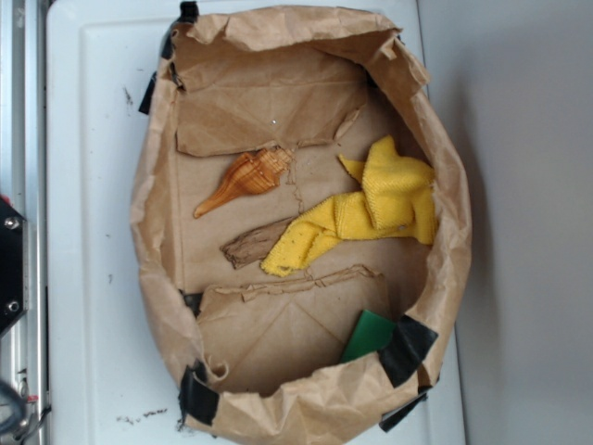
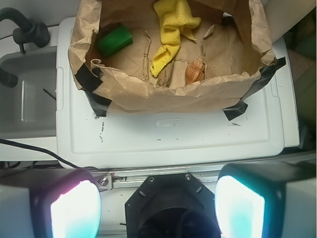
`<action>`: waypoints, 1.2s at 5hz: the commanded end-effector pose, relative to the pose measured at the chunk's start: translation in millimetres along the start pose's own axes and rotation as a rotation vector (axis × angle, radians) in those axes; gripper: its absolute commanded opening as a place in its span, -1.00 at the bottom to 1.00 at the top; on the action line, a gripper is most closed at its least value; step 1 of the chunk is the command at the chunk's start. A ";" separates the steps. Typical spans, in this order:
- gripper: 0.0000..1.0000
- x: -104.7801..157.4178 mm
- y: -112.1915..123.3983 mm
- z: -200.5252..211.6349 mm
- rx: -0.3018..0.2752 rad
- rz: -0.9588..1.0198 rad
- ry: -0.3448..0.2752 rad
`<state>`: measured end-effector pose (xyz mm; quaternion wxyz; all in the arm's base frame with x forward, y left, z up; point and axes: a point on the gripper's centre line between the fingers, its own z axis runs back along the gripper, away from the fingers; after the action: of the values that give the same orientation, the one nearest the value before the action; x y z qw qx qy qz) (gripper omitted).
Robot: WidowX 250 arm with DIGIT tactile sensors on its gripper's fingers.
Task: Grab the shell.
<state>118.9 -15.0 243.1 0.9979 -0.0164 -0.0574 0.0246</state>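
Note:
The shell (image 1: 246,179) is a glossy orange-brown ribbed spiral lying on the floor of a brown paper bag tray (image 1: 153,232), its thin point aimed down-left. In the wrist view only its wide end (image 2: 195,69) shows behind the bag's near wall. My gripper (image 2: 157,208) is open and empty, its two fingers (image 2: 74,210) wide apart at the bottom of the wrist view. It is well back from the bag, over the robot's black base. The gripper does not show in the exterior view.
Inside the bag lie a yellow knitted cloth (image 1: 371,209), a flat brown cardboard scrap (image 1: 255,243) and a green block (image 1: 368,334). The bag sits on a white lid (image 2: 173,134), its corners held with black tape (image 1: 406,348). A grey sink (image 2: 27,99) is at the left.

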 end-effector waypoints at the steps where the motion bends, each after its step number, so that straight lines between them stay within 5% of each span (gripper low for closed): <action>1: 1.00 0.0 0.0 0.0 0.000 0.000 0.000; 2: 1.00 49.3 2.8 -7.4 -0.035 0.021 0.032; 3: 1.00 92.3 22.5 -7.1 0.021 0.140 0.009; 4: 1.00 122.0 38.3 -21.4 0.002 0.076 -0.062; 6: 1.00 142.1 48.3 -52.3 -0.003 -0.106 -0.072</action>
<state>261.3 34.8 191.7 0.9967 -0.0175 -0.0704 -0.0378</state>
